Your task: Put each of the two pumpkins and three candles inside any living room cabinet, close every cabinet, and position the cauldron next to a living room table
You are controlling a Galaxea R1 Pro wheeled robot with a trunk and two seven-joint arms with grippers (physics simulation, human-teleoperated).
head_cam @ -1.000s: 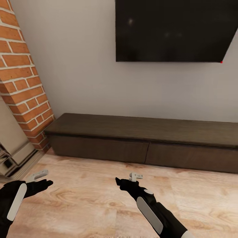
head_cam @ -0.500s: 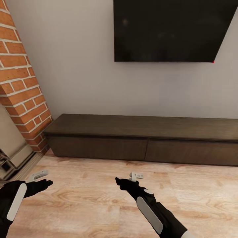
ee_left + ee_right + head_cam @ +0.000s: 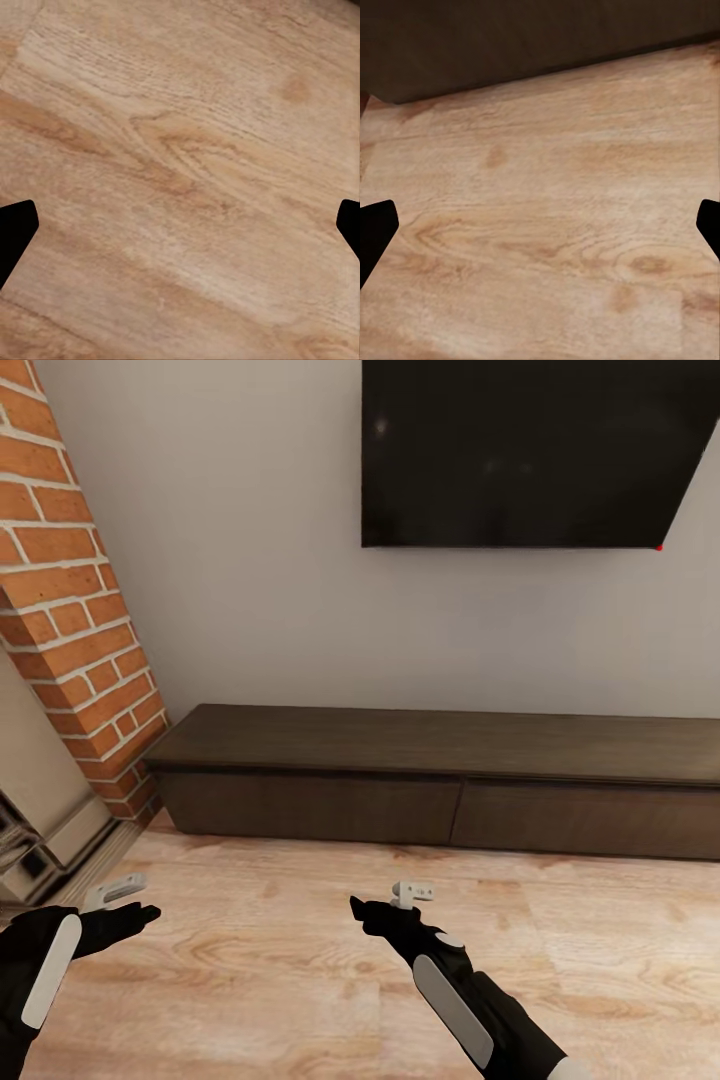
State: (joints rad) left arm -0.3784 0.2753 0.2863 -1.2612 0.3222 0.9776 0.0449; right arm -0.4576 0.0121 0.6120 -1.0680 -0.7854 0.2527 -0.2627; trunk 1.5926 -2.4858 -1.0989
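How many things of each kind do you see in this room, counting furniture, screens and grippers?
Cabinet: 1
TV: 1
Brick column: 1
Grippers: 2, left gripper, right gripper
Total: 5

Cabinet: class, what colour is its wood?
Dark brown, with a faint grain; the cabinet shows best in the head view.

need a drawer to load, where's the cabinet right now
In the head view the cabinet sits on the wood floor against the back wall, below the TV, brick column at its left end.
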